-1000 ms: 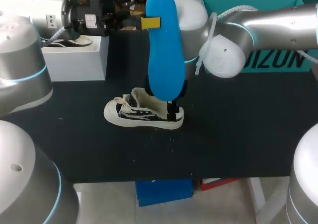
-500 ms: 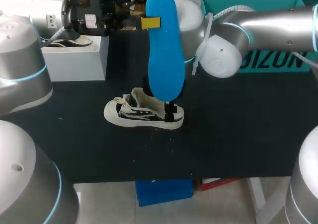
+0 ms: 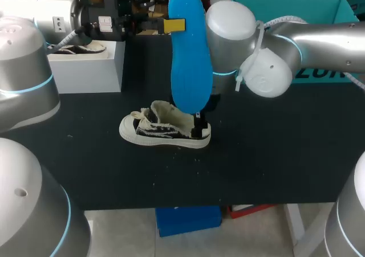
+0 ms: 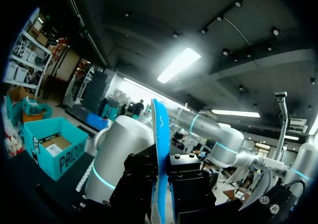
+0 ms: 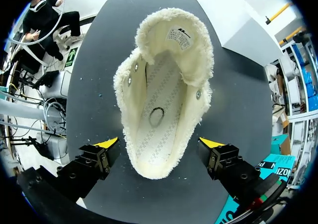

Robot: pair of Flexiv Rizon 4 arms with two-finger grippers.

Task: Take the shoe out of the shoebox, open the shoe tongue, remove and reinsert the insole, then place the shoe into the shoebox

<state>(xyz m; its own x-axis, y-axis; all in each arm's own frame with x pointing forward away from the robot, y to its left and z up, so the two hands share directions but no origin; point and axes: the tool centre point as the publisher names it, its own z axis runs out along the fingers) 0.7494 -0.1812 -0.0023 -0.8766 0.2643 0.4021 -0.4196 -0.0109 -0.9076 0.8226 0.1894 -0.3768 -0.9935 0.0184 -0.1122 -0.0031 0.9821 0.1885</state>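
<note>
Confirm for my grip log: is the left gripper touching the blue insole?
Touching. In the left wrist view the left gripper clamps the edge-on insole from both sides; the head view shows a yellow tip pressed against it.

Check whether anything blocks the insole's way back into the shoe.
Nothing visible does. The insole hangs upright in the left gripper, its lower end over the shoe. In the right wrist view the tongue is folded back and the opening is bare; the right gripper, open, flanks the heel from outside.

The insole hides part of the shoe opening.
</note>
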